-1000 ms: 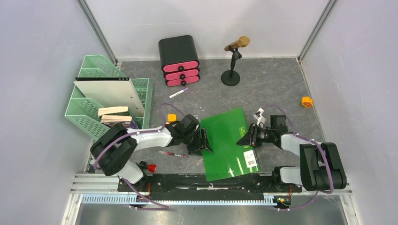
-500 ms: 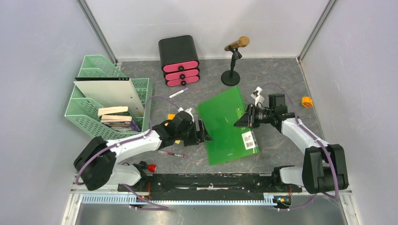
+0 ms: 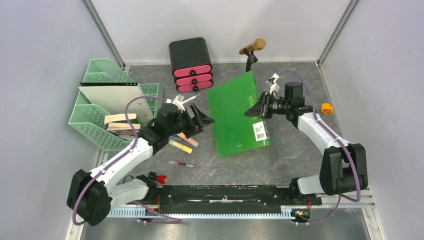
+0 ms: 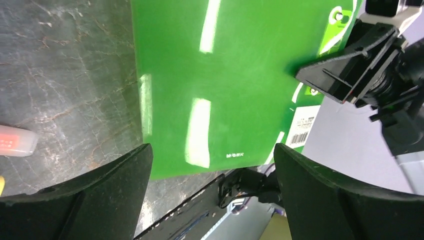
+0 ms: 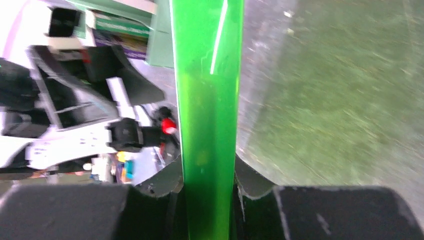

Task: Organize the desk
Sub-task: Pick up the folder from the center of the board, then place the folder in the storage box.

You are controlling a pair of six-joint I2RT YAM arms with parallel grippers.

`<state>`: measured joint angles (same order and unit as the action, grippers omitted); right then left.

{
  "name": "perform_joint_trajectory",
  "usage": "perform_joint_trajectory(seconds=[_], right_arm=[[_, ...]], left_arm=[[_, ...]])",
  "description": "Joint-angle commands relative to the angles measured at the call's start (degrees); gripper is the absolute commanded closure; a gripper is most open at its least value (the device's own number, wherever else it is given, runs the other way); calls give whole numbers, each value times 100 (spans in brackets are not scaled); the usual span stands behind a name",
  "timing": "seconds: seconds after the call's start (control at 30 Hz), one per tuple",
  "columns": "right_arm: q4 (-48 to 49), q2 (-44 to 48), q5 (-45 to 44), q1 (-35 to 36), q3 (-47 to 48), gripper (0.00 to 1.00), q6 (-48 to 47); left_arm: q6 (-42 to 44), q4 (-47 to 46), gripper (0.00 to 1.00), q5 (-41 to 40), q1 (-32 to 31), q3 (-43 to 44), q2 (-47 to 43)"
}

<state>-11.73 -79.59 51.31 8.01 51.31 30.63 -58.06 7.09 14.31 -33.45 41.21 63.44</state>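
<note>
Right fingers (image 5: 252, 180) clamp edge of green folder (image 3: 232, 115) — marbled worktop (image 3: 300, 145) beneath
Left fingers (image 4: 115, 175) gape empty just left of the folder — microphone stand (image 3: 254, 46) just behind it.

White-and-black arms (image 3: 120, 162) (purple cables (image 3: 126, 112))

Overhead covers desk (image 3: 300, 145); both wrist close-ups share folder (image 4: 215, 75).
</note>
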Motion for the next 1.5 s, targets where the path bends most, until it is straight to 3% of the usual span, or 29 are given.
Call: perform_joint_trajectory(seconds=[0.0, 0.1, 0.2, 0.3, 0.4, 0.47, 0.57, 0.7, 0.8, 0.97, 1.03, 1.1, 1.2, 1.3, 1.47], right_arm=[[2587, 70, 609, 232, -244, 100, 1957], [4922, 52, 727, 308, -818, 100, 3866], [6773, -174, 751, 416, -1020, 100, 5170], [8808, -594, 860, 577, -963, 100, 6701], [10005, -987, 837, 720, -935, 100, 7707], [10263, -1120, 907, 799, -889, 100, 7854], [9712, -1083, 1036, 859, -947, 100, 7393], [8028, -797, 1218, 856, -1018, 100, 6070], [6039, -562, 1205, 868, -927, 100, 4530], [1020, -500, 476, 941, 187, 100, 577], [355, -594, 383, 952, 382, 99, -9], [244, -611, 389, 948, 325, 95, -196], [236, -589, 392, 948, 201, 80, -271], [92, -515, 178, 944, 177, 54, -438], [-214, -400, -89, 913, 386, 20, -671]], left_arm=[[-518, -462, 3, 814, 510, -364, -341], [-511, -388, 3, 959, 793, -504, -486], [-507, -156, 3, 939, 1009, -635, -736], [-620, -642, 2, 1194, 1259, -978, -1039], [-818, -1330, 4, 1560, 1419, -1174, -1230], [-849, -1666, 6, 1820, 1441, -1190, -1257], [-903, -1967, 11, 2238, 1438, -1059, -1209], [-936, -2177, 22, 2550, 1438, -835, -1216], [-926, -2185, 44, 2667, 1439, -651, -1212], [-968, -2127, 83, 2736, 1438, -474, -1229], [-952, -2079, 97, 2721, 1442, -439, -1238], [-860, -1884, 98, 2650, 1438, -395, -1260], [-671, -1532, 98, 2559, 1439, -316, -1345], [-225, -769, 98, 2300, 1441, -81, -1506], [693, 608, 98, 1751, 1438, 292, -1877]])
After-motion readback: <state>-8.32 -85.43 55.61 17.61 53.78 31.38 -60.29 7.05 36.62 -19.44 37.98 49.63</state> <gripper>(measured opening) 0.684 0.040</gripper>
